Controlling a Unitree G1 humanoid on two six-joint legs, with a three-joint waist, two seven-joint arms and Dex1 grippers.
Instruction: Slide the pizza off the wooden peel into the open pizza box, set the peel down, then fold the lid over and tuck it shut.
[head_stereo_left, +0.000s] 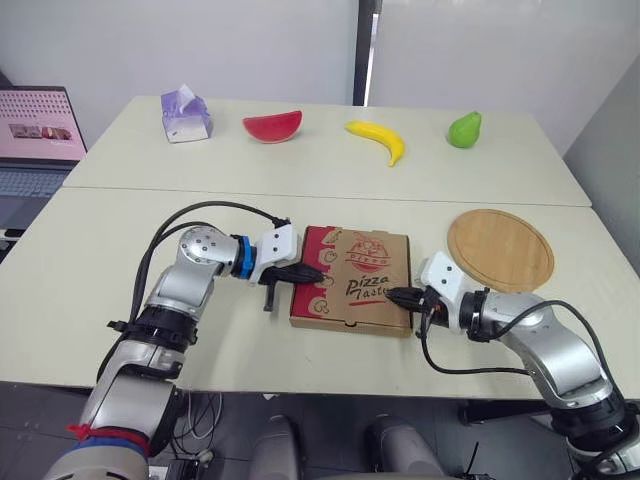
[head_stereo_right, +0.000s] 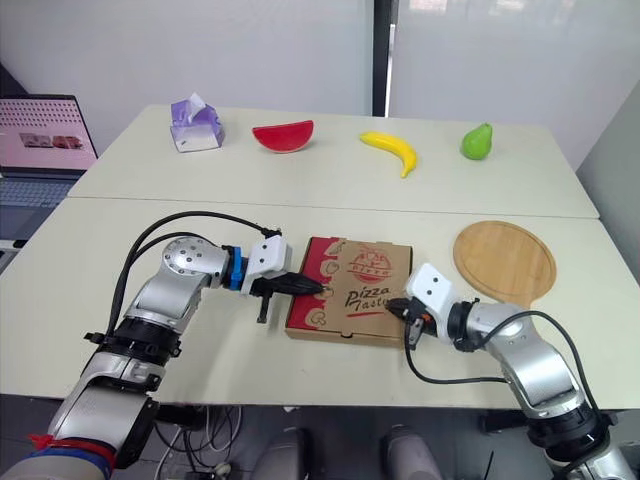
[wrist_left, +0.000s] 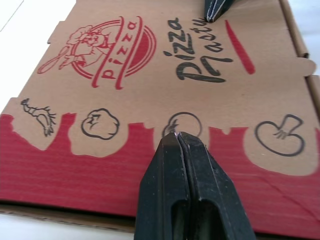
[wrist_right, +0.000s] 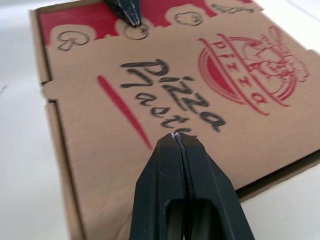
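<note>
The brown pizza box (head_stereo_left: 355, 277) lies on the near table with its printed lid down flat. My left gripper (head_stereo_left: 318, 272) is shut, and its tip rests on the lid's red left edge (wrist_left: 177, 136). Opposite it, my right gripper (head_stereo_left: 392, 295) is also shut, with its tip on the lid near the lettering (wrist_right: 175, 137). Nothing is held between either pair of fingers. The round wooden peel (head_stereo_left: 500, 248) lies flat on the table to the right of the box, bare on top. The pizza is hidden.
On the far table stand a purple tissue box (head_stereo_left: 186, 115), a red watermelon slice (head_stereo_left: 273, 126), a banana (head_stereo_left: 380, 140) and a green pear (head_stereo_left: 464, 129). A laptop (head_stereo_left: 35, 135) sits off the left edge. A seam runs between the two tables.
</note>
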